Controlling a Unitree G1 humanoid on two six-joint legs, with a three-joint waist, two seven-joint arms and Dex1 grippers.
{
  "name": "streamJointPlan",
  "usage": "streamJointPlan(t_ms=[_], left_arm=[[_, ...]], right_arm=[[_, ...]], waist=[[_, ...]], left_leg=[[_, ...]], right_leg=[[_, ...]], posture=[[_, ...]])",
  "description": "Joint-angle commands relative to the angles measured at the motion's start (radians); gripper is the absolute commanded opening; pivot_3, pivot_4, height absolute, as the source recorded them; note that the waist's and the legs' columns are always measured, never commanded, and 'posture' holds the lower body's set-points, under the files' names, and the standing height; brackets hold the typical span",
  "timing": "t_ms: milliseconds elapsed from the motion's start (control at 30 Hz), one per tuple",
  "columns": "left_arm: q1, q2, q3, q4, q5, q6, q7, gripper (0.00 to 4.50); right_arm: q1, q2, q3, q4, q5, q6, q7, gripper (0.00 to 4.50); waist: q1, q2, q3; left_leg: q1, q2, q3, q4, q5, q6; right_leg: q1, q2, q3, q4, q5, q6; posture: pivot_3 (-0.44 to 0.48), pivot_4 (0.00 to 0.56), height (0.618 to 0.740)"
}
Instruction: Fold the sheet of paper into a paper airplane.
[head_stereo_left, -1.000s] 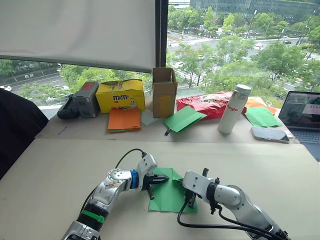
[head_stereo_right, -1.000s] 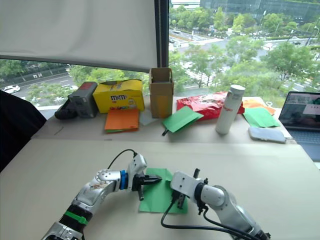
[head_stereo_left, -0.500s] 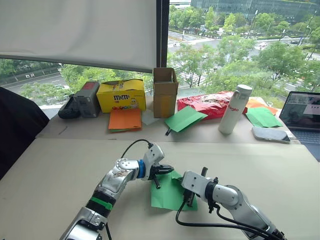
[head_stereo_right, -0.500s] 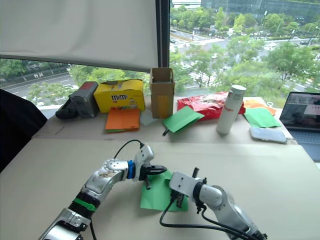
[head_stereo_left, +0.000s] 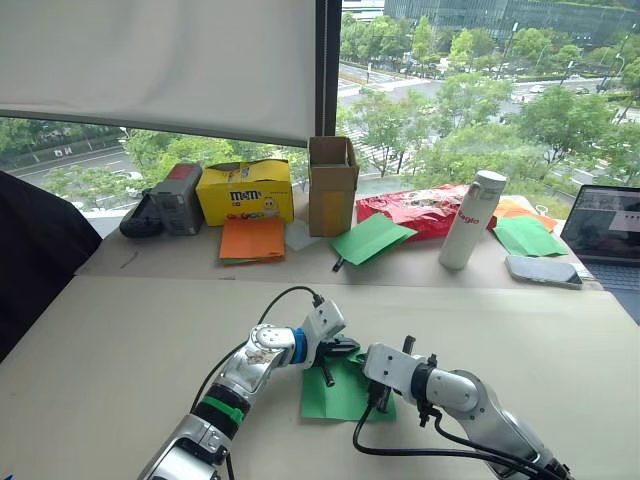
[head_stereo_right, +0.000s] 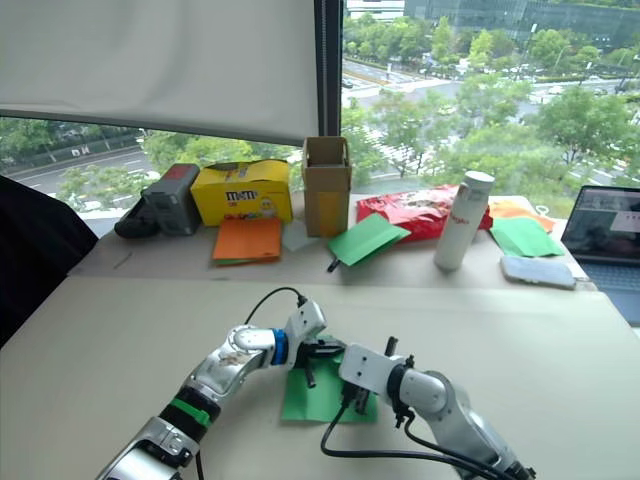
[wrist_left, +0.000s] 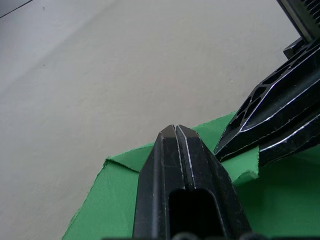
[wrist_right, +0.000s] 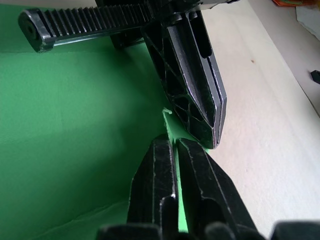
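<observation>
Beige table (head_stereo_left: 120, 350) carries the sheet of paper (head_stereo_left: 340, 398), lying flat near its front. Left gripper (head_stereo_left: 343, 350), fingers clenched, has slid from the sheet's left side to its far edge; right gripper (wrist_right: 175, 145) pinches a raised flap there. Folding continues.

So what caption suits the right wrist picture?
Two closed grippers, right and left, meet at a green paper sheet's edge.

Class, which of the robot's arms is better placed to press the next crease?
Probably left: the left gripper, fingers shut, sits over the far corner of the thin bright green paper sheet, while the right gripper pinches its edge.
</observation>
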Motion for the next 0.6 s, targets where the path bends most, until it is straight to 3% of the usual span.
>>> streamJointPlan(t_ms=[33,167,267,400,600], left_arm=[[0.022,0.009,-0.013,0.001,0.041,0.036,0.036,0.0],[0.041,0.014,-0.009,-0.011,0.043,0.036,0.047,0.0],[0.051,0.015,-0.003,-0.02,0.039,0.035,0.05,0.0],[0.058,0.014,0.004,-0.028,0.03,0.034,0.05,0.0],[0.065,0.01,0.015,-0.048,0.024,0.047,0.057,0.0]], right_arm=[[0.033,-0.023,-0.071,-0.061,0.063,-0.002,0.034,1.95],[0.093,-0.039,-0.196,-0.148,0.235,0.026,0.109,3.28],[0.105,-0.035,-0.307,-0.205,0.393,0.117,0.143,3.28],[0.052,-0.018,-0.331,-0.165,0.412,0.166,0.106,1.99],[-0.019,0.057,-0.246,-0.051,0.352,0.211,0.019,0.03]], waist=[[-0.001,0.0,0.0],[-0.001,-0.001,0.001],[-0.004,-0.002,0.001],[-0.005,-0.004,0.003],[-0.004,-0.002,0.001]], left_leg=[[0.0,0.0,0.0,0.0,0.0,0.0],[0.0,0.0,0.0,0.001,0.0,0.0],[0.0,0.0,0.0,0.001,0.0,0.0],[0.001,0.001,0.0,0.002,0.0,0.0],[0.0,0.001,0.0,0.002,0.0,0.0]], right_leg=[[0.0,0.0,0.0,0.0,0.0,0.0],[0.0,0.0,0.0,0.0,0.0,0.0],[0.0,0.0,0.0,0.001,0.0,0.0],[0.0,0.0,0.001,0.003,0.0,0.0],[-0.001,0.001,0.001,0.004,0.0,0.0]], posture=[[0.0,0.15,0.74],[0.0,0.15,0.74],[0.0,0.15,0.74],[0.0,0.15,0.74],[0.0,0.15,0.74]])
